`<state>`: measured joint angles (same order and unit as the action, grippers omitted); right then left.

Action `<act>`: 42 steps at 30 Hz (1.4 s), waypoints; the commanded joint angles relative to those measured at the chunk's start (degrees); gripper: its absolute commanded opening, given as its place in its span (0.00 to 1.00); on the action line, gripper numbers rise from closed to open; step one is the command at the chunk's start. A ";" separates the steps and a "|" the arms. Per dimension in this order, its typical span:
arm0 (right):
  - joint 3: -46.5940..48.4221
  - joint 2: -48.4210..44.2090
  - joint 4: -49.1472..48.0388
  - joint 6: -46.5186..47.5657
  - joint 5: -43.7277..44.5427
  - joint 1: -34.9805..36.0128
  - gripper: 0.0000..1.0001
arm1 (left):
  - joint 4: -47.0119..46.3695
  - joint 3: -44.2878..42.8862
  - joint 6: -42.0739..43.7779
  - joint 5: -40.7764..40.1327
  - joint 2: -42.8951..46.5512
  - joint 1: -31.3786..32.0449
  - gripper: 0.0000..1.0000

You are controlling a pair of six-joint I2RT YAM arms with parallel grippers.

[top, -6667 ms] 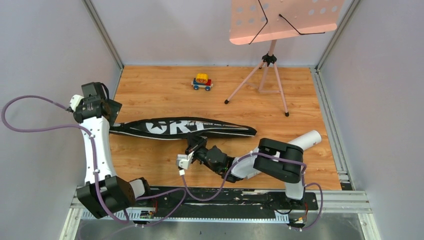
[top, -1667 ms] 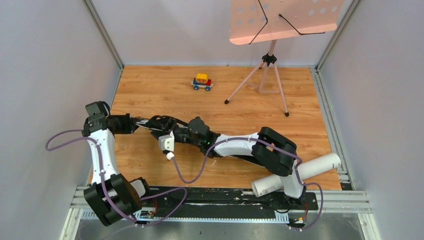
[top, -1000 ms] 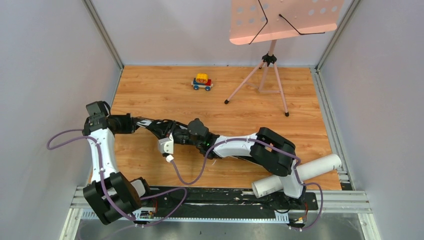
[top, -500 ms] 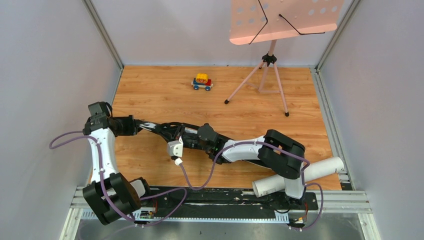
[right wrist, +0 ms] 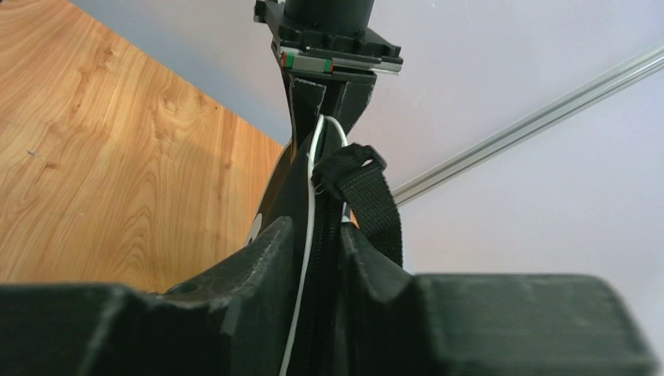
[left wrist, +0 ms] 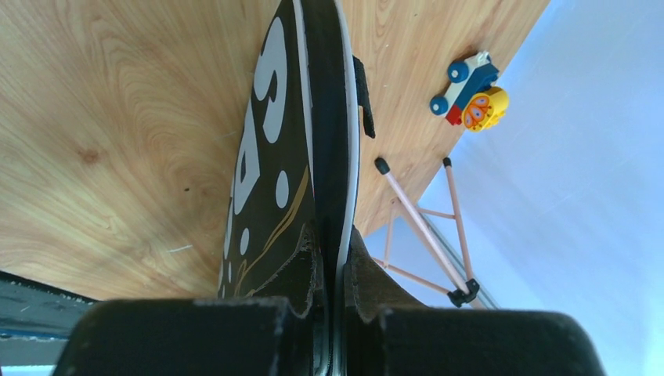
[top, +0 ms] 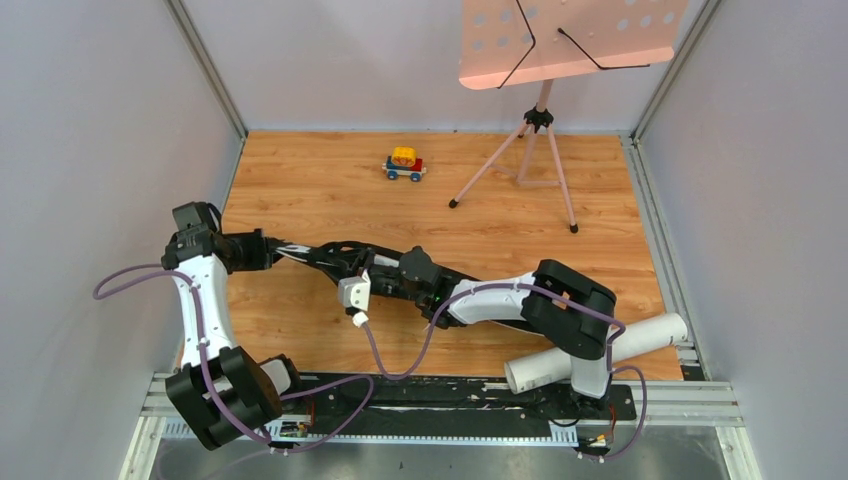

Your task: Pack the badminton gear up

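The long black bag (top: 300, 250) with white lettering lies across the wooden floor, much of it under my right arm. My left gripper (top: 262, 250) is shut on the bag's left end, and the left wrist view shows the bag (left wrist: 313, 157) pinched edge-on between the left gripper's (left wrist: 333, 270) pads. Further along the bag (right wrist: 301, 188), my right gripper (top: 358, 265) is partly open around the zippered edge, white piping and zipper filling its jaws (right wrist: 325, 258). A black strap (right wrist: 368, 196) hangs beside them. The white tube (top: 600, 350) lies at the near right by my right arm's base.
A small red-yellow-blue toy car (top: 405, 164) stands at the back of the floor. The pink music stand (top: 560, 40) on its tripod (top: 540, 165) is at the back right. Grey walls close in both sides, and a metal rail (top: 450, 400) runs along the near edge.
My right gripper has slid to the right along the bag's edge. The left gripper has kept its hold on the bag's end. The tube lies where it did a second ago.
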<state>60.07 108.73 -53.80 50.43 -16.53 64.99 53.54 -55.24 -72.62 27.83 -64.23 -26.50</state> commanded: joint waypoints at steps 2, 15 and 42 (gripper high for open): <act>3.90 0.36 4.86 -1.83 1.35 -0.68 0.32 | -3.45 -1.97 -7.01 4.31 2.10 -1.27 0.00; 7.64 2.74 7.92 6.42 0.51 2.50 0.36 | -4.53 0.06 -6.91 5.62 1.20 -1.27 0.00; 22.54 -3.36 43.82 -16.61 -14.00 -6.82 0.74 | -8.74 -2.99 -8.42 3.42 0.41 -1.27 0.00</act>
<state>78.02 102.50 -14.20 35.88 -27.70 59.33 46.89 -55.29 -76.60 27.38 -65.06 -27.22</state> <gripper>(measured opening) 0.709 0.068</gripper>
